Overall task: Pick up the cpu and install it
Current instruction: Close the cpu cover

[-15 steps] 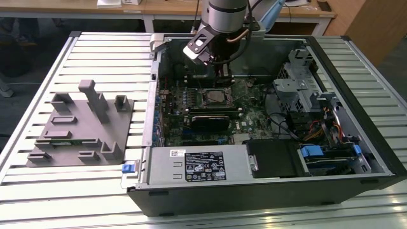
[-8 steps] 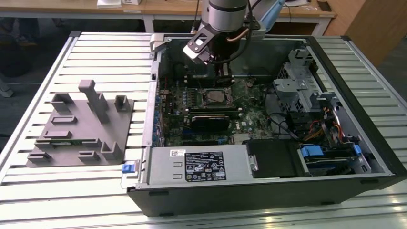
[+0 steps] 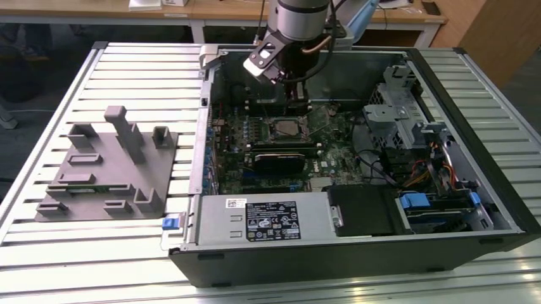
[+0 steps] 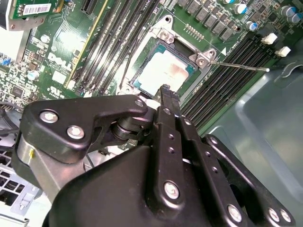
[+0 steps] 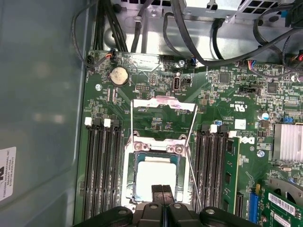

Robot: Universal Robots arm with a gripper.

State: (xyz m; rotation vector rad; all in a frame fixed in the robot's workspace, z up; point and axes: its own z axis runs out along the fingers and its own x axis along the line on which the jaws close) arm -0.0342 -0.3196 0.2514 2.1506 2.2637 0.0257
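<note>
- Gripper [image 5: 162,190] clenched, empty, tips over cpu [image 5: 154,176].
- Cpu in socket [image 5: 156,148], 6 o'clock of gripper, exterior view.
- Advice: stay centred, vertical, light; avoid lever [image 4: 239,65].

Just under my fingers [image 5: 157,190] the cpu [image 5: 152,176] lies in its socket [image 5: 156,148], with slots [image 5: 102,170] flanking it on both sides. The case [image 3: 355,256] sits on the worktop [image 3: 101,253], and the fixture [image 3: 110,171] stands beside it, at the exterior view's left.
</note>
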